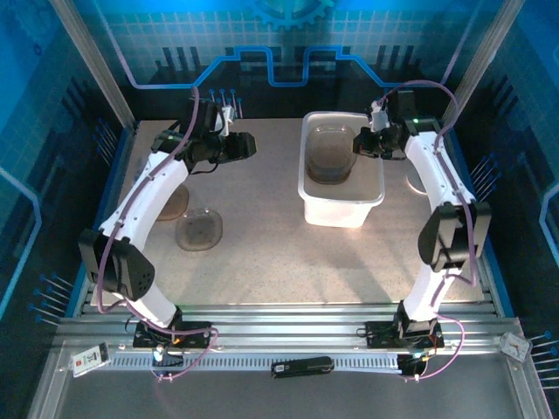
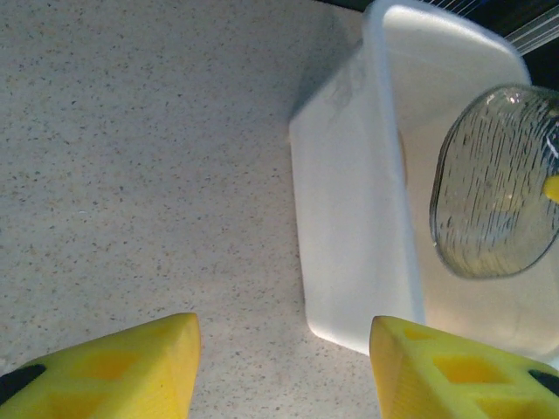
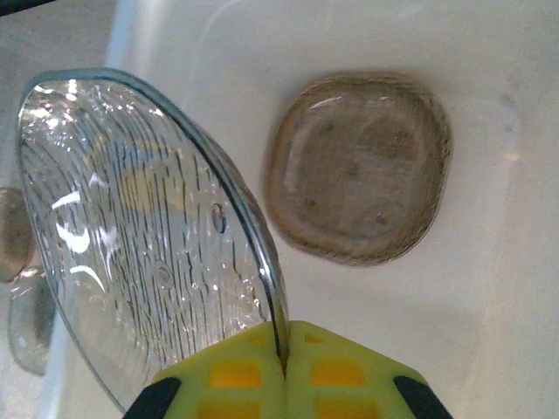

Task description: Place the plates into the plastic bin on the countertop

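one clear plate stands on edge, rim pinched tight in the right gripper above the plastic bin, where a brown plate lies; left gripper hangs half open, empty, beside the bin.

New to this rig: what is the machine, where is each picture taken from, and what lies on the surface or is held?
Two robot arms are bolted at the table's near edge, each ending in two yellow jaws. One picture looks down from above and behind: left arm on the left, right arm on the right. The other two come from wrist cameras. On the countertop stand a white bin and two plates. A brown plate lies in the bin. The right jaws pinch a clear plate by its rim over the bin; the left jaws are open, empty.
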Motion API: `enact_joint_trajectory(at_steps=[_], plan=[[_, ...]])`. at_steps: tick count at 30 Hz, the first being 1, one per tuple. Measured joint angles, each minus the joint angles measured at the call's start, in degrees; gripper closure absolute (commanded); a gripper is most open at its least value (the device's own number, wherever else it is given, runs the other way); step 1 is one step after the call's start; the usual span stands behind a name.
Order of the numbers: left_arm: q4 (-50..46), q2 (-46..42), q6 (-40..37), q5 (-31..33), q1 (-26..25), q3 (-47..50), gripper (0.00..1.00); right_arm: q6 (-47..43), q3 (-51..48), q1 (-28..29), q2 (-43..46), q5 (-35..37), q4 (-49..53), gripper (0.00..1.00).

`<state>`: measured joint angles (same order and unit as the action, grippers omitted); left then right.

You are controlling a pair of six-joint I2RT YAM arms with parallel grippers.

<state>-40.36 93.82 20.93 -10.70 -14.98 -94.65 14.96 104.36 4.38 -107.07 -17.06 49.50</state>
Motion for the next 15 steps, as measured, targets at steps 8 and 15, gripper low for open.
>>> enact_joint_trajectory(at_steps=[8,15], plan=[[-0.90,5.66,-0.55,0.42,1.53,-1.38,0.46,-2.58,13.25,0.00,-11.74,3.63,5.84,0.97],[-1.92,9.35,-0.59,0.44,1.66,-4.26,0.45,-3.06,19.32,0.00,-18.03,6.05,9.20,0.95]])
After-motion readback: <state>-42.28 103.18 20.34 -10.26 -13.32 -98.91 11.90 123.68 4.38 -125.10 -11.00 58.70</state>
